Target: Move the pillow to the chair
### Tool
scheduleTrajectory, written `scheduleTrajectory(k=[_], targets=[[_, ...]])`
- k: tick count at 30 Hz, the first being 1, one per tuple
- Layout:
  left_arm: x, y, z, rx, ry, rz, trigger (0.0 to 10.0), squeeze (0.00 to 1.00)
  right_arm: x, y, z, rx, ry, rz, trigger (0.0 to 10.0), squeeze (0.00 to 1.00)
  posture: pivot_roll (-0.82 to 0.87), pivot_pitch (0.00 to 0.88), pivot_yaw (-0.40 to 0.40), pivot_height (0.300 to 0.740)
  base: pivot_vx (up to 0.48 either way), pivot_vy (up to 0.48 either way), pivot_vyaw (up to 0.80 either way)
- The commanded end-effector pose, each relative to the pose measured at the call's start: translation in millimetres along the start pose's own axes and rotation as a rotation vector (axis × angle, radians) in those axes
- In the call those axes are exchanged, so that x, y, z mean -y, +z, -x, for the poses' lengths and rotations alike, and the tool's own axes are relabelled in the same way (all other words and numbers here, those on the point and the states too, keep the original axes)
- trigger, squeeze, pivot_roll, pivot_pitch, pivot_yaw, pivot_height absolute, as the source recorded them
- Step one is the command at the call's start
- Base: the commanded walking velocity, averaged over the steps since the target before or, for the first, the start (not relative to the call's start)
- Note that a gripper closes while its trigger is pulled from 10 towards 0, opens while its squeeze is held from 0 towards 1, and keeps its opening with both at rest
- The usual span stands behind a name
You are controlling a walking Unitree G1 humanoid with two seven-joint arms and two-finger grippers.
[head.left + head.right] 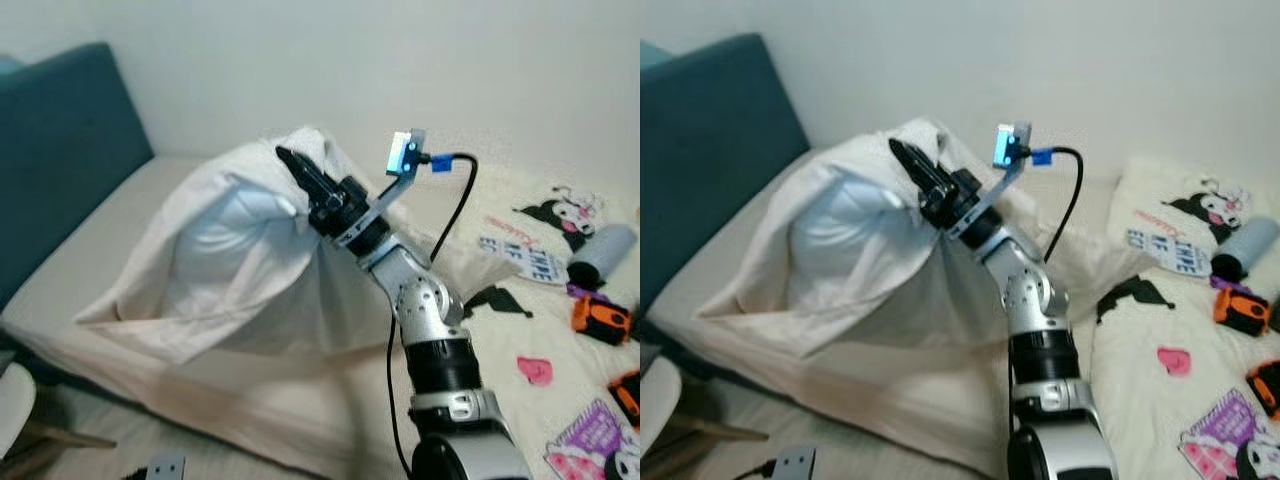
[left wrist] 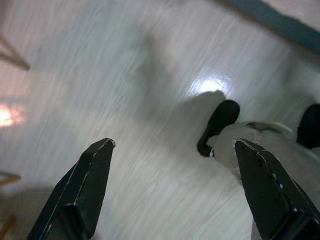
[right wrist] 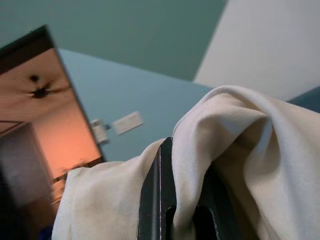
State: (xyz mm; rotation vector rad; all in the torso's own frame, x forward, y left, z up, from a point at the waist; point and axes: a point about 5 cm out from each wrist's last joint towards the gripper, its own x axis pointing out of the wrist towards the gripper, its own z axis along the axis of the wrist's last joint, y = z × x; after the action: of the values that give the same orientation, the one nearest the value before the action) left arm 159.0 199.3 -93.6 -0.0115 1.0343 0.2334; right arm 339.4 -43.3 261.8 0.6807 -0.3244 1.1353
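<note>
Pillow (image 1: pixel 230 260) hoisted above bed (image 1: pixel 110 250), pinched at one fabric fold by right gripper (image 1: pixel 300 180), fingers clamped on cloth. Left gripper (image 2: pixel 172 190) spread apart, idle over floor. Risk: thin fold slipping free mid-carry, dropping pillow short of chair.

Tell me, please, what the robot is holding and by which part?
The right tool pinches the pillow by a fold of its case near the top edge; the left tool is open, holding nothing.

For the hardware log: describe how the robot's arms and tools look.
The right arm has silver segments and black joint rings; a black cable runs to a blue plug at its bracket-mounted wrist camera. The right tool and left tool each have two long, tapered black fingers.
</note>
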Motion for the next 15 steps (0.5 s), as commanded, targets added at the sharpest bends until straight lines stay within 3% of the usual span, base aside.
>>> scheduleTrajectory(k=[1, 15], targets=[[-6.2, -5.5, 0.5, -0.019, 0.014, -0.018, 10.0, 0.0, -16.7, -14.9, -5.5, 0.065, 0.065, -0.081, 10.0, 0.0, -0.08, 0.029, 0.025, 0.74, 0.0, 0.0, 0.8], [-6.3, -7.6, 0.8, -0.024, 0.013, -0.029, 10.0, 0.0, -17.3, -20.6, -4.1, 0.049, 0.061, -0.097, 10.0, 0.0, -0.08, 0.03, 0.025, 0.74, 0.0, 0.0, 0.8]])
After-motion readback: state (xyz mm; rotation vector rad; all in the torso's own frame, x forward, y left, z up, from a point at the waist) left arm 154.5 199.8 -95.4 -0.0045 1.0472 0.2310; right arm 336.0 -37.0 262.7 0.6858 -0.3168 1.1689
